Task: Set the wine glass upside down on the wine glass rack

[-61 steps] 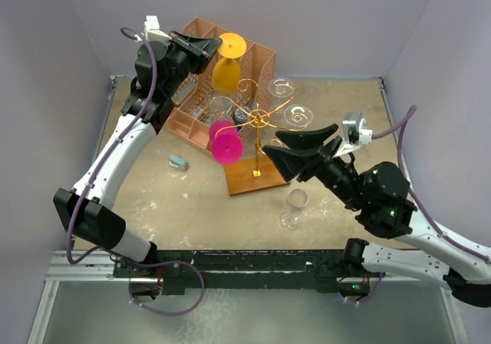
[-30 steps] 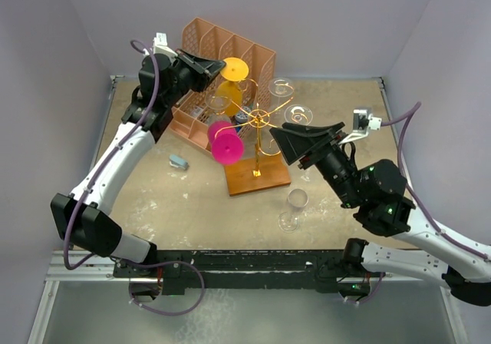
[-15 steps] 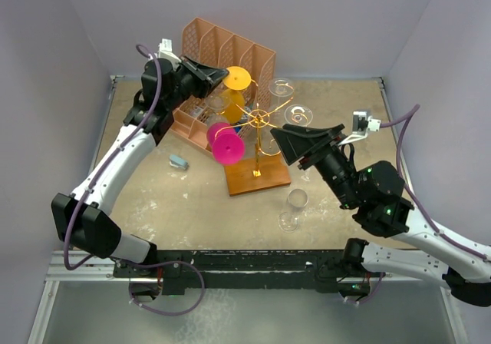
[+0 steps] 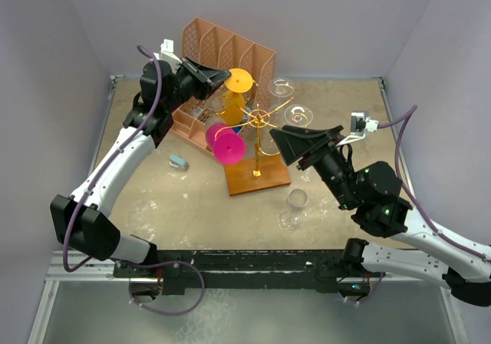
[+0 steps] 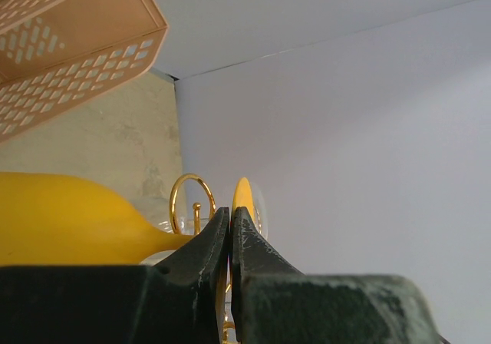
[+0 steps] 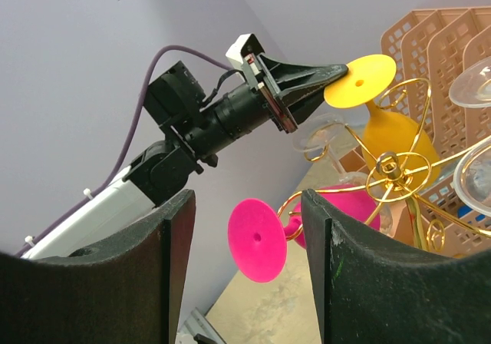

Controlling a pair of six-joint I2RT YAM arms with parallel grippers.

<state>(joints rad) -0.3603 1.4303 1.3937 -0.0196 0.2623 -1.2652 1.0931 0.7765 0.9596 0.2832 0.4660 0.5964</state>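
We see the left gripper (image 4: 222, 75) pinched shut on the rim of the flat foot of the yellow wine glass (image 4: 230, 102). In the left wrist view its two fingers are pressed together with only the thin yellow edge between them. The glass is upside down, foot up and bowl down, at the far side of the rack (image 4: 259, 117) nearest the left arm. Its stem is close against one of the rack's curled gold arms, but we cannot tell whether it sits inside the curl.

A pink glass (image 4: 224, 146) hangs bowl-down from the rack's near arm on that same side. Two hanging clear glasses (image 4: 298, 116) are on the rack's arms toward the right arm, and another hangs between the yellow and pink ones. The right gripper (image 4: 278, 144) hovers just beside the rack with its fingers spread wide and nothing between them. A standing clear glass (image 4: 292, 208) is on the table in front of the rack's wooden base. A peach organizer (image 4: 230, 48) stands behind the rack.
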